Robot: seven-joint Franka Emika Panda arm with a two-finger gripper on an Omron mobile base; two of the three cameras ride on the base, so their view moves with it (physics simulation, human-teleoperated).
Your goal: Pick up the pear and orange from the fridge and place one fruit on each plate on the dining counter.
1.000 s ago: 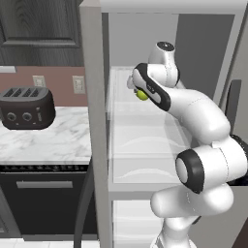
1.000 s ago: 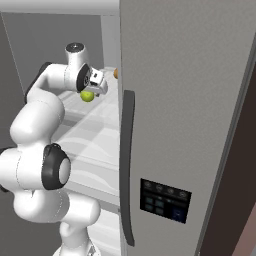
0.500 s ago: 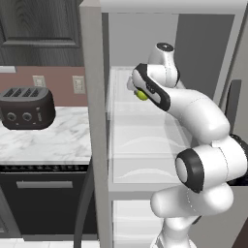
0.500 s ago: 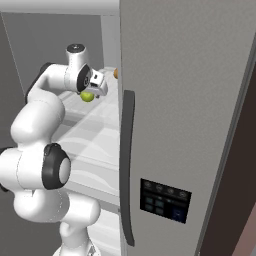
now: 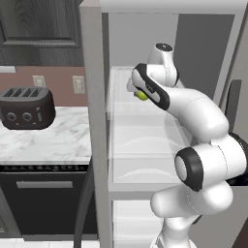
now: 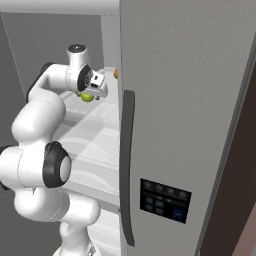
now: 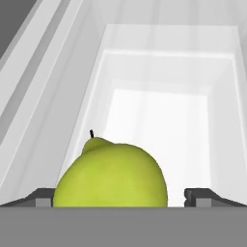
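Note:
The fridge [image 5: 140,145] stands open, with my arm reaching onto its upper glass shelf. The bright yellow-green pear [image 7: 111,176] rests on that shelf, stem up, between my gripper's [image 7: 123,197] two dark fingertips [image 7: 43,197]. The gripper is open, with a gap only on the right side of the fruit. From the base views the pear [image 5: 142,96] [image 6: 87,97] shows just under the hand. An orange-coloured sliver [image 6: 115,73] peeks past the door edge; I cannot tell whether it is the orange. The plates and the dining counter are out of view.
A dark toaster [image 5: 26,107] sits on the marble worktop [image 5: 48,140] left of the fridge. The grey fridge door [image 6: 185,100] with its long dark handle [image 6: 127,165] stands close on the arm's right. Grey fridge walls hem in the shelf.

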